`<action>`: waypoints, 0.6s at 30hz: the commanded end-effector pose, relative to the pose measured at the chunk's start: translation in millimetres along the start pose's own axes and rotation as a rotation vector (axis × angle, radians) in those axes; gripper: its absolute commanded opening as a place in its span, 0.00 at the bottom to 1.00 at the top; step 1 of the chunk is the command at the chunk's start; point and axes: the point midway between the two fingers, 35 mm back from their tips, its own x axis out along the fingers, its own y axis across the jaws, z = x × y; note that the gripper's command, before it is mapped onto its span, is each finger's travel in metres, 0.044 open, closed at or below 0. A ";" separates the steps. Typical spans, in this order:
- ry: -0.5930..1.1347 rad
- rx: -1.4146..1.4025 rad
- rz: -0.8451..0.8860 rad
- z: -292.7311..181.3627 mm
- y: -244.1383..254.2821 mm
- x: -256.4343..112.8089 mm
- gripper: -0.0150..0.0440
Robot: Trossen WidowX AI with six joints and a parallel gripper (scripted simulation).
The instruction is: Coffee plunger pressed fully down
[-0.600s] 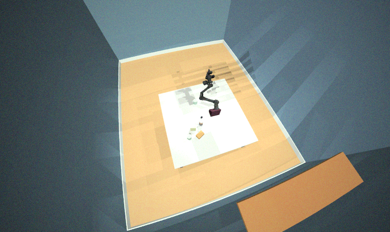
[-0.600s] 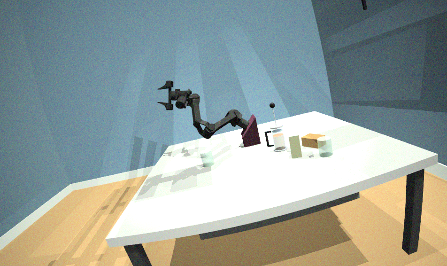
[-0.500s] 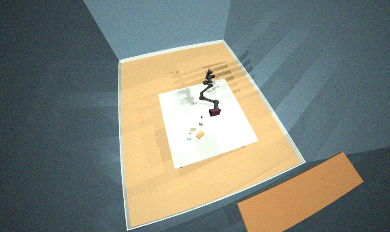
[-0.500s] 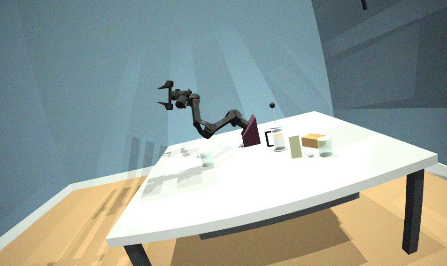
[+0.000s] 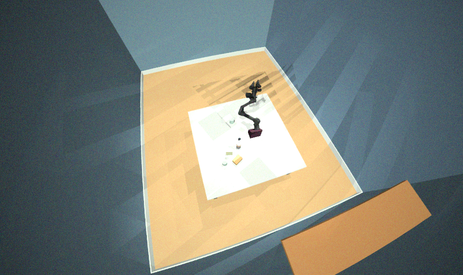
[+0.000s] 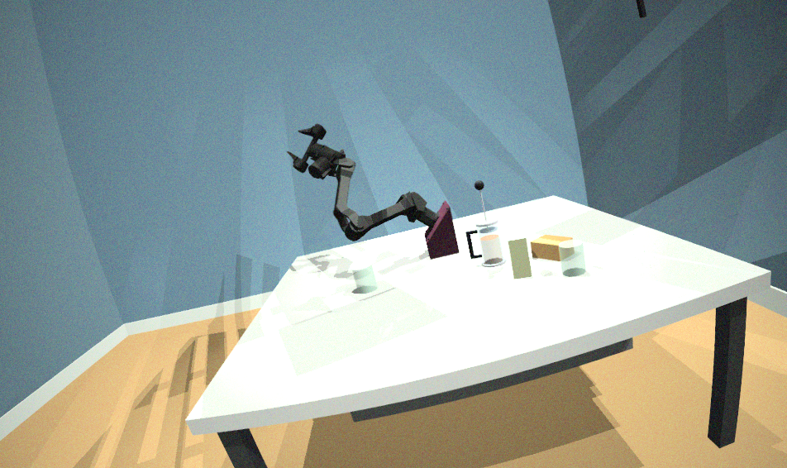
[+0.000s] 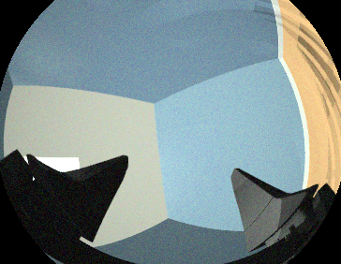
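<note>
The coffee press (image 5: 238, 146) (image 6: 491, 250) stands upright on the white table (image 5: 277, 146) (image 6: 646, 303), a clear body with a black handle and dark contents at the bottom. Its plunger is up: the black knob (image 5: 239, 139) (image 6: 479, 184) sits on a thin rod, high above the lid. My gripper (image 5: 255, 81) (image 6: 294, 142) (image 7: 182, 168) is wide open and empty. It is raised high at the other side of the arm's base from the press and points away from it. The press does not show in the wrist view, which shows walls and floor.
The maroon arm base (image 5: 255, 133) (image 6: 442, 236) stands beside the press. A pale green block (image 5: 229, 153) (image 6: 520, 259), an orange block (image 5: 237, 159) (image 6: 550, 248) and a clear glass (image 5: 224, 163) (image 6: 573, 259) are near the press. Another glass (image 5: 231, 121) (image 6: 364, 279) stands farther off, near a pale patch on the table.
</note>
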 end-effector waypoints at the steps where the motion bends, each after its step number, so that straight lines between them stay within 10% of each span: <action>1: -0.001 0.099 0.191 13.6 56.2 -2.1 1.00; 18: 0.383 0.367 0.959 -2.7 268.3 -115.4 1.00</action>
